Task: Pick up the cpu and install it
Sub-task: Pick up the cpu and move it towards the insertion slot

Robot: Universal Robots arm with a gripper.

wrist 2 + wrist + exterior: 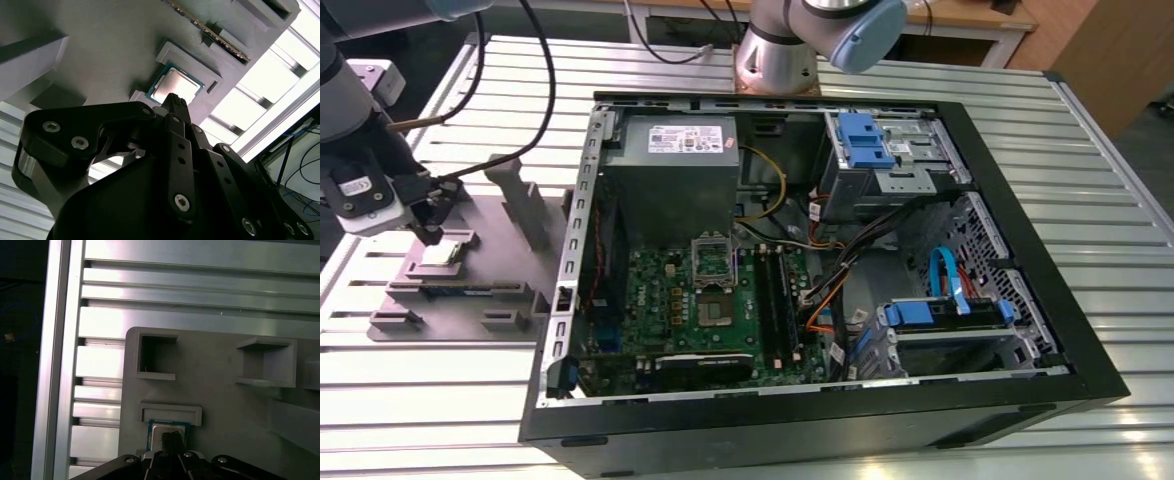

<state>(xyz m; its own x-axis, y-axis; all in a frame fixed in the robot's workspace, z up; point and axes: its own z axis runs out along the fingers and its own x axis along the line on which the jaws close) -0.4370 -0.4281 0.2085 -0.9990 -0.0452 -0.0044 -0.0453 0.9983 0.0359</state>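
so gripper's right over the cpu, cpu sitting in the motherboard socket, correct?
Wrong spot. The cpu lies in a pocket of the tray, as the second wrist view shows. The gripper is right over it.

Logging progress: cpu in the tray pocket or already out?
In. The cpu lies flat in a recess of the tray in both wrist views, gripper at it.

Low grey pocket rim (187, 59) around shiny silver square cpu (444, 253), tall grey upright blocks (524, 205) near, open black computer case (1083, 330) beyond.
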